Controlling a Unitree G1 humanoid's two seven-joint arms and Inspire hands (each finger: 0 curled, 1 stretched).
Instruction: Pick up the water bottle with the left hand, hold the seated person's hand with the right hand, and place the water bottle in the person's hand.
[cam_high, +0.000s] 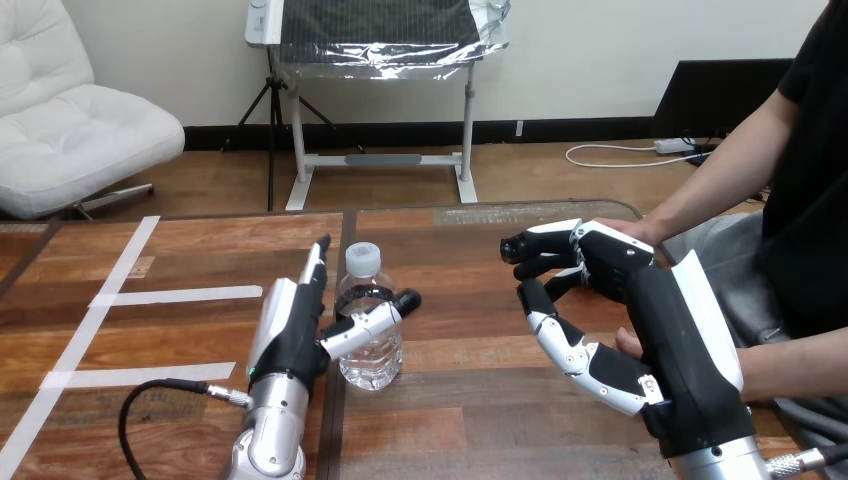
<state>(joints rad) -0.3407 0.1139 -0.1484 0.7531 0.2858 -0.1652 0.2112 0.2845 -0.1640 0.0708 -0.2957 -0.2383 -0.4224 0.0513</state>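
Observation:
A clear water bottle with a white cap stands upright on the wooden table, a little left of the middle. My left hand stands close against the bottle's left side. Its fingers point forward past the bottle, and its thumb reaches across the bottle's front. My right hand hovers at the table's right part, back toward the camera. A person's hand peeks out from beneath it, and the person's other wrist ends just behind its top; any contact is hidden.
White tape strips mark the table's left part. The person sits at the right edge with both forearms reaching in over the table. Bare wood lies between the bottle and my right hand.

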